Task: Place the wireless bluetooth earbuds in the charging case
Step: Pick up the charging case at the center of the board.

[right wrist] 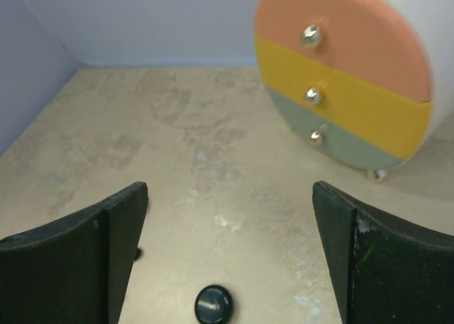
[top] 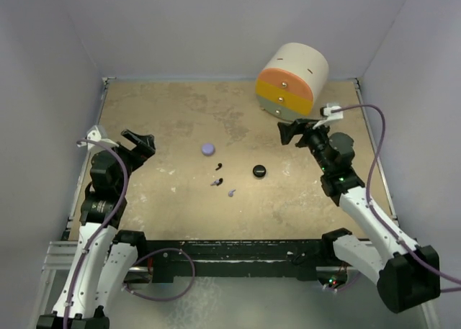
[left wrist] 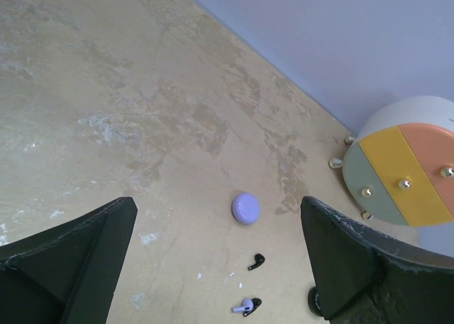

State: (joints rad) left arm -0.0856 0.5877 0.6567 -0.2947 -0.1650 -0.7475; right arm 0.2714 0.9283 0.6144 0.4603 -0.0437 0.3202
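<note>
Both jaws wide and empty at frame left and right; earbuds (top: pixel 218 180) loose on desk (top: pixel 158 113) mid-frame, below lavender puck (top: pixel 208 149), left of black puck (top: pixel 259 171).

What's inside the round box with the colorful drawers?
The drawer box is shut: only peach, yellow and grey-green fronts with small knobs show. Anything inside is hidden.

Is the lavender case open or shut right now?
Shut, it seems: the lavender case is a smooth closed dome, no lid raised. A black earbud lies loose on the table near it.
</note>
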